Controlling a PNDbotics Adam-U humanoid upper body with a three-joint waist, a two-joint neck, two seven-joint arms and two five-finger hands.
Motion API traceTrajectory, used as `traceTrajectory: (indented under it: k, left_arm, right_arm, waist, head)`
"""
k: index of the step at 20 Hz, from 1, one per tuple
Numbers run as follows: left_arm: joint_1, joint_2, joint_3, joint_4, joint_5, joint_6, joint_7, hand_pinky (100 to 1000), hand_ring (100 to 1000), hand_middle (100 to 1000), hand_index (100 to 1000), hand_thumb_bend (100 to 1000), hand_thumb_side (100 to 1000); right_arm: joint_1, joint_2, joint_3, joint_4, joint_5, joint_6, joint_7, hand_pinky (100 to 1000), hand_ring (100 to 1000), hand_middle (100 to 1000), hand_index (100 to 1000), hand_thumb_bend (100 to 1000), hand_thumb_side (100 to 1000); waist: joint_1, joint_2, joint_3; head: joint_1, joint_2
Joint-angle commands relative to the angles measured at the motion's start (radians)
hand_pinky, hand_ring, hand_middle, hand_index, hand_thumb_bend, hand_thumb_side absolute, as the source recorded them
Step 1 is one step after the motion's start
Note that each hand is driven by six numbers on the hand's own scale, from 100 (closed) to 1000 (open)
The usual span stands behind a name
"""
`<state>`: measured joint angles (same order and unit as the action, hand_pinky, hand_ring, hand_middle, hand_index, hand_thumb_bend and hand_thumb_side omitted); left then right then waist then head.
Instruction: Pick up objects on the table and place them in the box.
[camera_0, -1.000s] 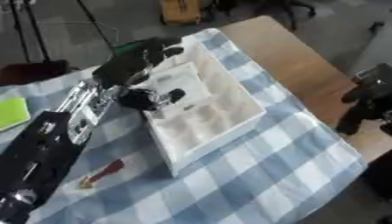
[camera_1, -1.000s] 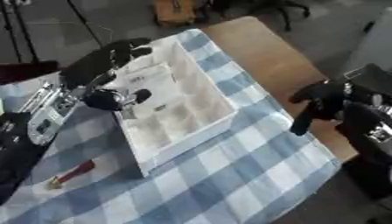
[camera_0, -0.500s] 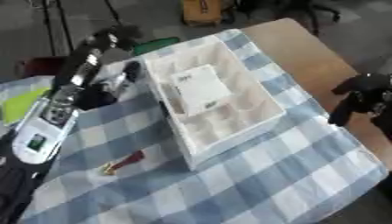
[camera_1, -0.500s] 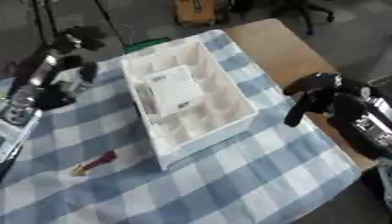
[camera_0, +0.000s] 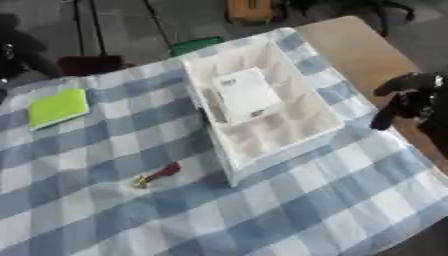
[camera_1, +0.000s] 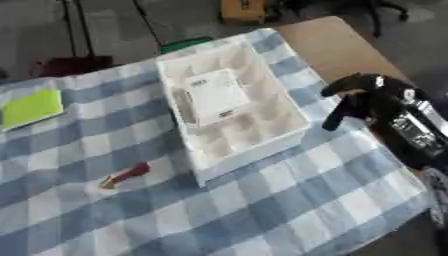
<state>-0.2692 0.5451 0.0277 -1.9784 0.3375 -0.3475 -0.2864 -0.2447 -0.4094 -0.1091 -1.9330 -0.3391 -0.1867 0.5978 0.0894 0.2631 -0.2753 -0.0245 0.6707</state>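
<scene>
A white box (camera_0: 302, 135) with several compartments lies askew in the middle of the checked cloth. A flat white packet (camera_0: 245, 95) rests inside its larger section. Left of the box's near corner lies a small red object with a yellowish tip (camera_0: 157, 174). A yellow-green pad (camera_0: 58, 107) sits at the far left. My right hand (camera_1: 357, 97) hovers over the table's right edge, beside the box, its fingers loosely bent and holding nothing. A dark blurred part of my left hand (camera_0: 12, 52) shows only at the upper left edge.
The blue-and-white checked cloth (camera_0: 289, 210) covers most of the table; bare wood (camera_0: 354, 42) shows at the far right. A green thing (camera_0: 194, 45) and a dark red one (camera_0: 87, 64) lie beyond the far edge, on the floor.
My left arm has pulled away from over the box toward the upper left and almost out of view. The white packet stays in the box. The camera has shifted too.
</scene>
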Motion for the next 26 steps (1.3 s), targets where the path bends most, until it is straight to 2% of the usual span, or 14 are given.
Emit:
traceTrajectory:
  k: [1, 6, 12, 19, 20, 21, 22, 23, 24, 25, 26]
  left_arm:
    - [0.012, -0.004, 0.023, -0.022, 0.021, 0.014, -0.035, 621, 605, 653, 887, 179, 889]
    - [0.024, -0.019, 0.024, -0.022, 0.010, 0.033, -0.051, 621, 605, 652, 887, 183, 893]
    - [0.034, -0.029, 0.024, -0.022, -0.013, 0.028, -0.063, 619, 597, 627, 878, 161, 884]
    - [0.044, -0.036, 0.023, -0.022, -0.088, 0.020, -0.048, 615, 591, 618, 876, 136, 866]
    - [0.047, -0.035, 0.022, -0.022, -0.101, 0.022, -0.049, 628, 597, 615, 864, 187, 788]
    - [0.050, -0.035, 0.022, -0.022, -0.119, 0.024, -0.052, 628, 597, 615, 864, 187, 788]
    - [0.050, -0.032, 0.026, -0.022, -0.145, 0.023, -0.055, 736, 677, 669, 810, 413, 545]
    - [0.048, -0.029, 0.039, -0.022, -0.200, 0.013, -0.055, 736, 677, 669, 810, 413, 545]
    - [0.044, -0.025, 0.050, -0.022, -0.263, -0.004, -0.053, 862, 778, 758, 680, 646, 383]
    - [0.040, -0.022, 0.064, -0.022, -0.349, -0.028, -0.046, 862, 778, 758, 680, 646, 383]
    - [0.039, -0.024, 0.068, -0.022, -0.423, -0.047, -0.032, 878, 794, 773, 637, 653, 398]
  right_arm:
    - [-0.005, -0.028, -0.013, -0.009, 0.008, 0.000, -0.010, 578, 544, 738, 814, 100, 721]
    - [-0.004, -0.026, -0.010, -0.009, 0.004, -0.001, -0.007, 578, 543, 738, 814, 100, 734]
    - [-0.002, -0.022, -0.011, -0.008, 0.009, -0.001, -0.006, 577, 543, 738, 813, 100, 736]
    - [-0.004, -0.023, -0.011, -0.008, 0.008, 0.001, -0.005, 578, 543, 738, 813, 100, 736]
    - [-0.003, -0.023, -0.011, -0.007, 0.008, 0.002, -0.005, 578, 544, 738, 812, 100, 739]
    - [-0.002, -0.022, -0.010, -0.007, 0.008, 0.003, -0.004, 578, 544, 738, 812, 100, 739]
    - [-0.002, -0.022, -0.011, -0.007, 0.009, 0.003, -0.004, 578, 544, 738, 812, 100, 736]
    - [-0.002, -0.023, -0.011, -0.007, 0.009, 0.003, -0.004, 578, 544, 738, 812, 100, 736]
    - [-0.001, -0.023, -0.011, -0.007, 0.008, 0.003, -0.004, 578, 544, 738, 812, 100, 737]
    - [0.000, -0.022, -0.011, -0.007, 0.008, 0.003, -0.004, 578, 544, 738, 812, 100, 737]
    - [0.000, -0.022, -0.011, -0.007, 0.008, 0.003, -0.004, 578, 544, 738, 812, 100, 737]
  waist:
    - [-0.009, -0.021, 0.012]
    - [-0.020, -0.021, 0.026]
    - [-0.020, -0.017, 0.032]
    - [-0.016, -0.018, 0.034]
    - [-0.017, -0.019, 0.034]
    - [-0.017, -0.020, 0.033]
    - [-0.016, -0.021, 0.034]
    - [-0.016, -0.021, 0.035]
    - [-0.016, -0.022, 0.036]
    - [-0.017, -0.023, 0.037]
    - [-0.017, -0.023, 0.037]
  head:
    - [-0.008, 0.013]
    - [-0.016, 0.012]
    - [-0.014, 0.013]
    - [-0.027, 0.008]
    - [-0.029, 0.006]
    - [-0.031, 0.005]
    - [-0.033, 0.003]
    - [-0.035, 0.002]
    - [-0.038, 0.004]
    - [-0.041, 0.005]
    - [-0.042, 0.003]
